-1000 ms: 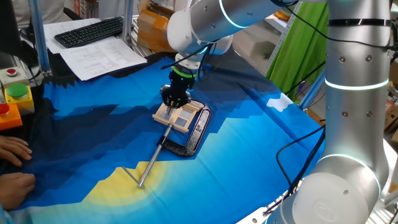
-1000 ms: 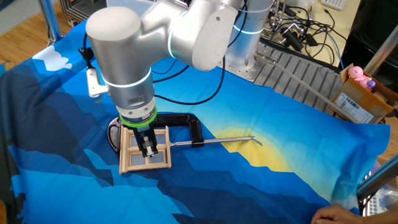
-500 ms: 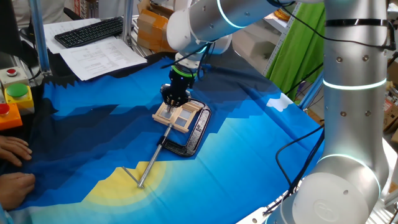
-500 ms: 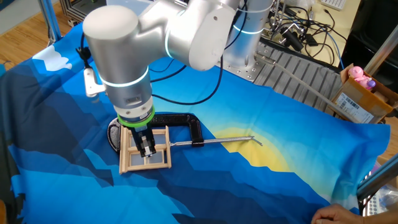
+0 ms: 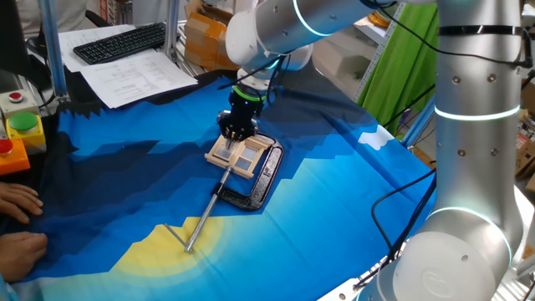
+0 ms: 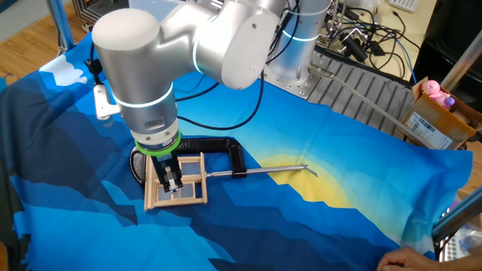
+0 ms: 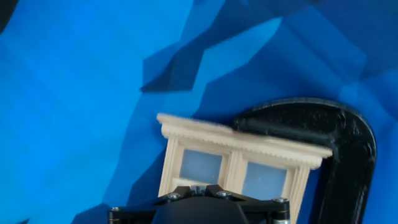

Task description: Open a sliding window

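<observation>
The sliding window [image 5: 241, 154] lies flat on the blue-and-yellow cloth [image 5: 334, 201] covering the bench, held in the black C-clamp [image 5: 259, 180], whose metal rod handle [image 5: 201, 224] points away across the cloth. The end effector [image 5: 235, 132] stands upright over the window, its fingertips down on the wooden frame; its fingers are closed. One fixed view alone shows a keyboard [image 5: 119, 42], printed sheets [image 5: 138, 77] too small to read and coloured push-buttons [image 5: 18, 125]; both show a person's hand [image 5: 18, 201] at the bench edge. The other fixed view alone shows the window [image 6: 176, 183] from its far side, with the end effector [image 6: 169, 179] over its left half; both show cables [image 6: 361, 34] and a cardboard box [image 6: 437, 117]. The hand view shows the window's moulded top rail [image 7: 242, 144], two pale panes [image 7: 200, 165] and the clamp's curved body [image 7: 345, 155] touching the frame. No legible writing appears.
</observation>
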Available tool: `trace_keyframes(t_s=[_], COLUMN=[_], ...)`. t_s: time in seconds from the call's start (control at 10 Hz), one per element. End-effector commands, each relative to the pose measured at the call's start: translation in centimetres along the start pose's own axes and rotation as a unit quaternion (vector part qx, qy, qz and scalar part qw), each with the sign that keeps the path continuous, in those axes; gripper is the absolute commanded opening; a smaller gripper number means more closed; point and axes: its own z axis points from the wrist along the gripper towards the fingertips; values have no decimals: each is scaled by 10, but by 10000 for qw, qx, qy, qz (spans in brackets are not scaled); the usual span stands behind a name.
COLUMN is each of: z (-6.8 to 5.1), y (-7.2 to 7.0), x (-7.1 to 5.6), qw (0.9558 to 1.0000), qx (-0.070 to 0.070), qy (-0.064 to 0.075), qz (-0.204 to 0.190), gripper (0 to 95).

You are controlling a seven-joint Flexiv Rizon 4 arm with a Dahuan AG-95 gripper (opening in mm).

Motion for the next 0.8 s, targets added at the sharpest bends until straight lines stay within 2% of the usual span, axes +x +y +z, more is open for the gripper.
trace_keyframes(t_s=[0.1, 0.2, 0.8], z=[-4, -5, -3], y=[-1, -1, -2], x=[-1, -2, 2], qw=[10000, 9999, 9997], qx=[-22, -84, -67], qy=[57, 91, 130], qz=[-11, 72, 172], gripper=[0, 0, 0])
